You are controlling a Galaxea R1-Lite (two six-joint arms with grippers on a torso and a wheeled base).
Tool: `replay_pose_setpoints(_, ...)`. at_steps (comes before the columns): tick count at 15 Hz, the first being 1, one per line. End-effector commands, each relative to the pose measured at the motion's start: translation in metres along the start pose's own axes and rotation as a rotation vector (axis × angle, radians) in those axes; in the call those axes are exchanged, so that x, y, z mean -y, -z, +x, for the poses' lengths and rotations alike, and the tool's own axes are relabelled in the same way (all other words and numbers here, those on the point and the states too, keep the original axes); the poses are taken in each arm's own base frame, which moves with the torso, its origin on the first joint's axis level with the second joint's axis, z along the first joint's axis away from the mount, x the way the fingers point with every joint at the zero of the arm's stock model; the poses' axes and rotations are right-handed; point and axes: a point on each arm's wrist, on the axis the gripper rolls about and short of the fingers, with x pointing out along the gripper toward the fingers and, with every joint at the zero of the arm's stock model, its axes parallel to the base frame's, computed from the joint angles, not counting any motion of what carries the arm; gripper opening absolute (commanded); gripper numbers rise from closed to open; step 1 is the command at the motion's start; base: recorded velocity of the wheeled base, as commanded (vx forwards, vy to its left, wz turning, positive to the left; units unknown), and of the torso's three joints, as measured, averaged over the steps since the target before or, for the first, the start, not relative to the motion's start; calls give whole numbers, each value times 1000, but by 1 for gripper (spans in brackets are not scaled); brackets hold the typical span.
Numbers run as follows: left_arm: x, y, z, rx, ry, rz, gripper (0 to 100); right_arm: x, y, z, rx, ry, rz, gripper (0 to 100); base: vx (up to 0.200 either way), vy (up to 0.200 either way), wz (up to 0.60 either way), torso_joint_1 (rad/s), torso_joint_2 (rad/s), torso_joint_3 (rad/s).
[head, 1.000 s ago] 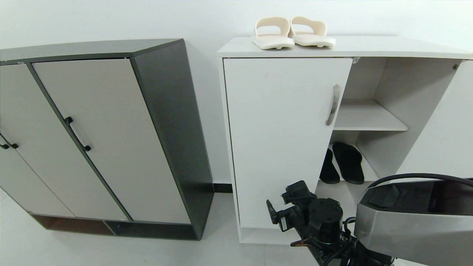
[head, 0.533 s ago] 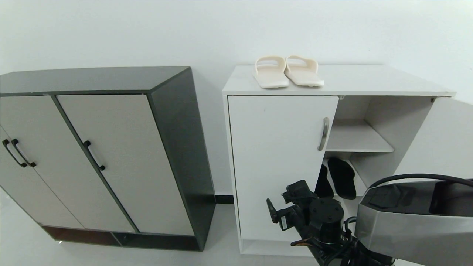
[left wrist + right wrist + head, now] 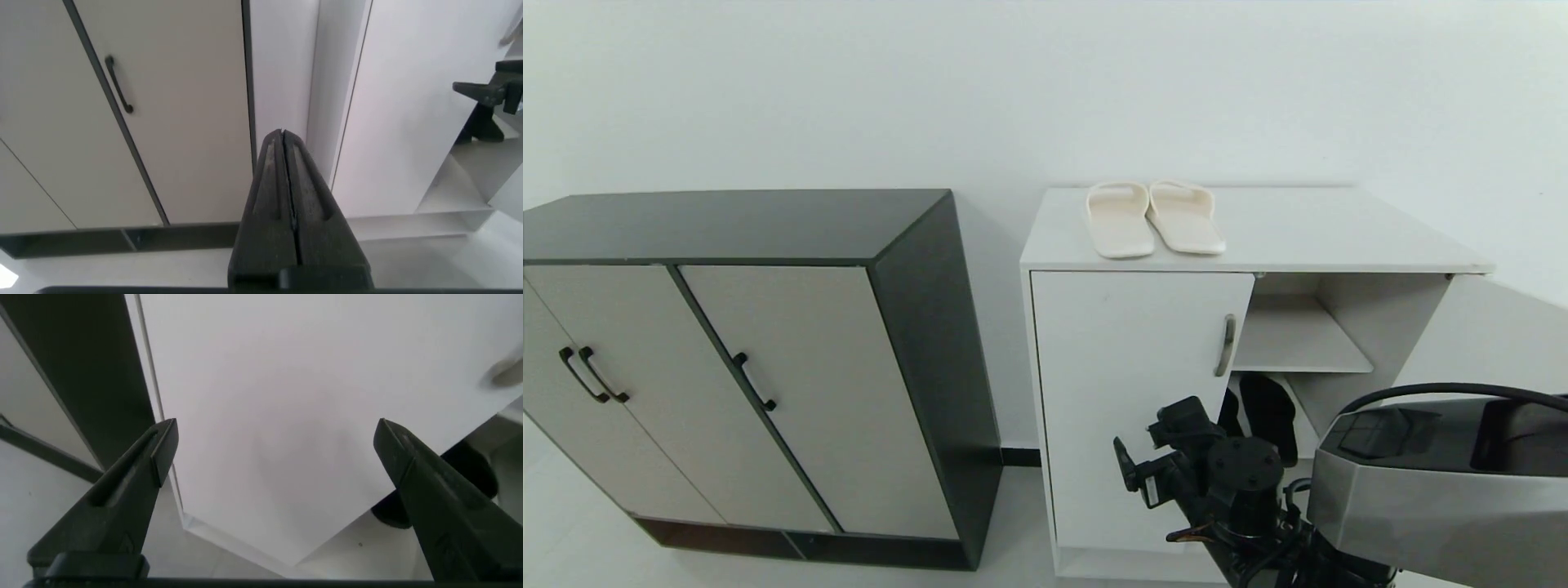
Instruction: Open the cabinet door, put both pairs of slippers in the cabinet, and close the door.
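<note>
A cream pair of slippers lies side by side on top of the white cabinet. A black pair of slippers stands inside on its lower shelf, behind the open right half. The cabinet's left door is closed, and its right door is swung wide open. My right gripper hangs low in front of the closed door, open and holding nothing; in its own view it faces that door. My left gripper is shut and empty, facing the gap between the two cabinets.
A dark cabinet with three closed grey doors stands left of the white one, with a narrow gap between them. The upper shelf of the white cabinet is bare. A white wall runs behind both, and pale floor lies in front.
The whole head view has shifted downward, so the camera moved and more of the wall shows. The slippers, the doors and my right arm keep their places.
</note>
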Motion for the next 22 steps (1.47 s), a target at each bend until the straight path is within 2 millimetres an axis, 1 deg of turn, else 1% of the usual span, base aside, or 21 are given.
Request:
replay_pose_setpoints(1,0,0,0,-1,0,0,0,0,-1,0,3,1,1,100,0,0,0,198,-500,-310)
replay_pose_setpoints(3,0,0,0,-1,0,0,0,4,-2,2,6,14,4,100,0,0,0,193,-503,-303)
replay_pose_setpoints(14,0,0,0,-1,0,0,0,5,-1,2,5,7,-5,100,0,0,0,238,-554,-315)
replay_pose_setpoints(16,0,0,0,-1,-1,-1,0,11,4,4,-14,-3,-70,100,0,0,0,107,-239,-134)
replay_pose_setpoints(17,0,0,0,-1,-1,-1,0,16,2,6,-7,12,-94,100,0,0,0,32,-51,-41)
replay_pose_setpoints(18,0,0,0,-1,-1,-1,0,21,-10,8,27,35,-90,100,0,0,0,0,0,0)
replay_pose_setpoints(19,0,0,0,-1,-1,-1,0,25,-30,6,84,50,-66,100,0,0,0,0,0,0)
replay_pose_setpoints(20,0,0,0,-1,-1,-1,0,29,-44,1,93,63,-59,100,0,0,0,0,0,0)
replay_pose_setpoints(21,0,0,0,-1,-1,0,0,31,-52,-2,87,67,-55,100,0,0,0,0,0,0)
replay_pose_setpoints(22,0,0,0,-1,-1,2,0,34,-67,-11,32,55,-31,100,0,0,0,0,0,0)
